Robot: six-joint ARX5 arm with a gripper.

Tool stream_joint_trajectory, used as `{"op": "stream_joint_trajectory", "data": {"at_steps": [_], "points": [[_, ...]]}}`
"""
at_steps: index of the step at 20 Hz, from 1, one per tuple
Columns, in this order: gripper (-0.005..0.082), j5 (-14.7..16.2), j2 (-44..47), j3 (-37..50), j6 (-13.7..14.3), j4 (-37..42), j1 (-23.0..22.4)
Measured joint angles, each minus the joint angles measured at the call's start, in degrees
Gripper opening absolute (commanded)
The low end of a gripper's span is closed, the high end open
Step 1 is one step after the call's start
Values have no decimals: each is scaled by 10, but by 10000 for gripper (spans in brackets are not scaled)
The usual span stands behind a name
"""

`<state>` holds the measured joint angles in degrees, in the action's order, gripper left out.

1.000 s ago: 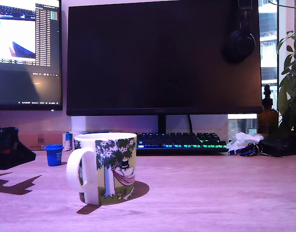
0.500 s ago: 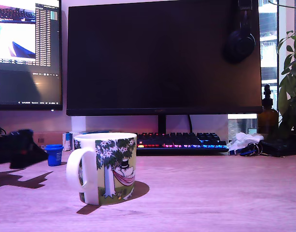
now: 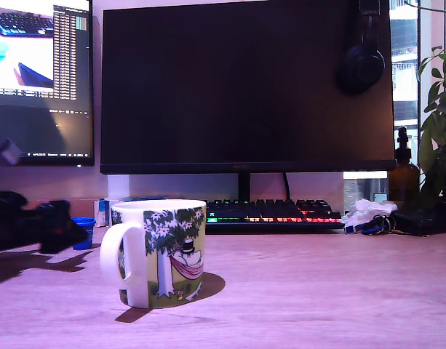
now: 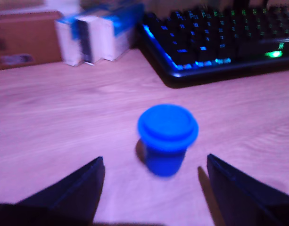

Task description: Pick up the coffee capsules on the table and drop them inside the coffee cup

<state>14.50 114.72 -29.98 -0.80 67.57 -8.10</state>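
At the far left of the exterior view the arm's hand (image 3: pixel 59 225) shows as a black, blocky mass, its outline blurred, with a faint reddish spot on its near face. Behind it the arm (image 3: pixel 4 218) is the same dull black, rounded in places, and a small pale grey block (image 3: pixel 4 151) sits above it; whether that block belongs to the arm cannot be told. In the wrist view the two fingers (image 4: pixel 73 193) are plain dark wedges, near black with a bluish sheen, each tapering to a blunt tip, with no markings, screws or cables to be made out.
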Motion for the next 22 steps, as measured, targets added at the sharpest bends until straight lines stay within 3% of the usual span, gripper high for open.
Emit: {"op": "stream_joint_trajectory", "data": {"at_steps": [5, 13, 14, 17, 22], "points": [[635, 0, 10, -51, 24, -56, -16], [521, -9, 10, -71, 34, -93, -16], [459, -9, 10, -71, 35, -95, -16], [151, -9, 10, -71, 36, -98, -16], [123, -9, 10, -71, 36, -99, -16]]}}
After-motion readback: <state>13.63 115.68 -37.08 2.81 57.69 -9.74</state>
